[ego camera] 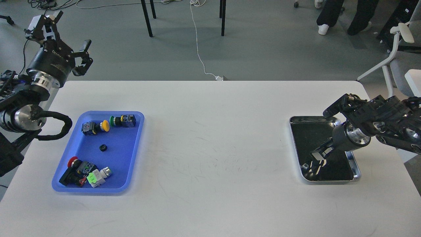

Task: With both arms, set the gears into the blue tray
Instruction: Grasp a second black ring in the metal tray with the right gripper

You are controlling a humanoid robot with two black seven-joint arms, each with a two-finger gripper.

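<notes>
Seen from the head: one white table, two trays, two black arms.

At left, near side, the blue tray. Inside it, one gear, small and black, lying alone near the tray's middle, touching nothing. Only one gear visible anywhere. Around it, five switches: at the far end, a yellow-capped switch and, just right of it, a green-capped switch; at the near end, a red-capped switch, a black switch and a silver-tipped switch with a bright green block, all three bunched together.

Left gripper raised beyond the table's far-left corner, well apart from the blue tray, fingers spread wide, nothing between them. One black cable loop hanging from the left arm beside the tray's left rim.

At right, one steel tray with a dark bottom. Right gripper reaching in from the right edge, pointed down into the steel tray, fingertips close to the dark floor. Dark fingers against the dark bottom: impossible to say whether apart or together, or whether anything held.

Beyond the table, grey floor, one white cable, dark table legs, one white chair at far right, and a person's legs at top right.
</notes>
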